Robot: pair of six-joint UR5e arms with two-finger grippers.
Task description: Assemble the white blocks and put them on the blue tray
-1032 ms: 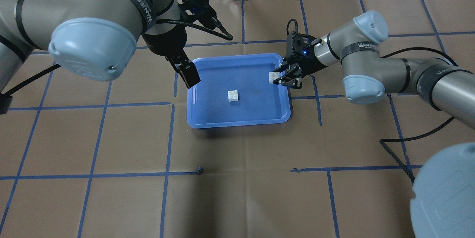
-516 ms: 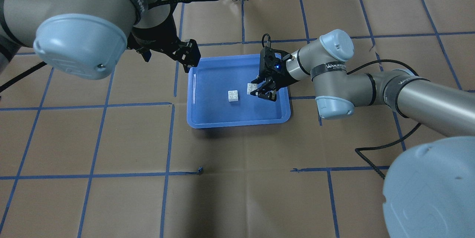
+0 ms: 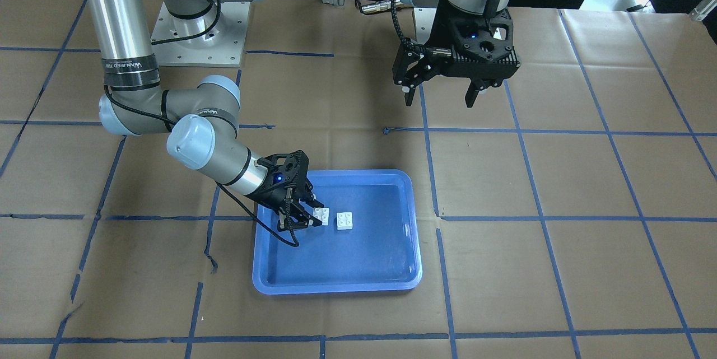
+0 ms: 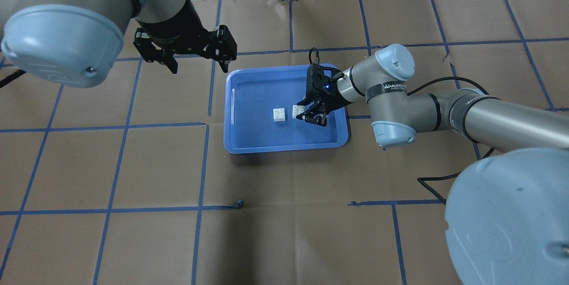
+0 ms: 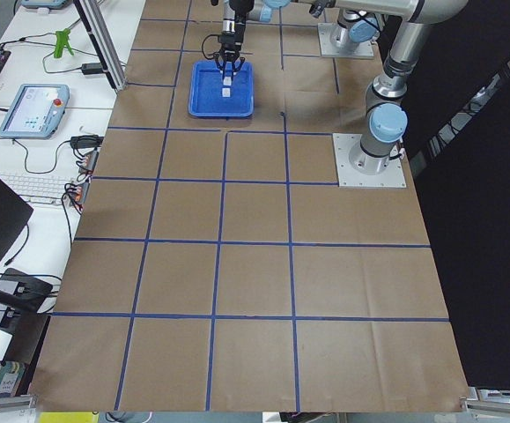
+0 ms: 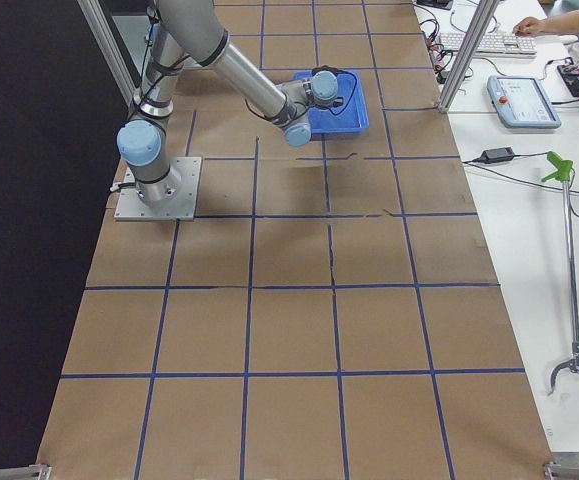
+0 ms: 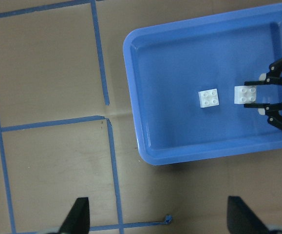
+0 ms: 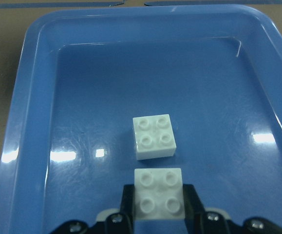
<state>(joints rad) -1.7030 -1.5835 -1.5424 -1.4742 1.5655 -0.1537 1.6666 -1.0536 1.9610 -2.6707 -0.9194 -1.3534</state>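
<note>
Right gripper (image 4: 306, 116) is recorded low over a large, shallow, rectangular blue plastic tray with rounded corners and a raised rim (the blue tray (image 4: 284, 148)). Its two black fingers are drawn in to the width of one small white square plastic brick with four round studs. This held brick (image 8: 159, 194) is pinched by opposite side walls, studs up. A second brick of the same kind, the loose brick (image 8: 154, 136), lies flat on the tray floor near its middle, studs up. It sits just beside the held one with a narrow gap between, and their edges look roughly parallel in the right wrist view. Whether the held brick touches the tray floor cannot be told.

Left gripper (image 3: 438, 96) is seen raised over the brown paper, off one tray corner. Its fingers are spread wide and nothing is between them.

Step judged in hand: stacking.
- The held brick should be lifted above stud height and carried squarely over the loose brick.
- Corners should be matched, then the brick pressed straight down.
- The loose brick is unrestrained on a slick-looking floor, so a slanted or off-centre push would probably skate it aside.

Materials:
- Bricks: hard matt white plastic with crisp edges and low rounded studs.
- Tray: smooth and glossy, with lamp glare showing on its floor.
- Table covering: creased brown paper gridded with blue tape (image 4: 200, 165).
</note>
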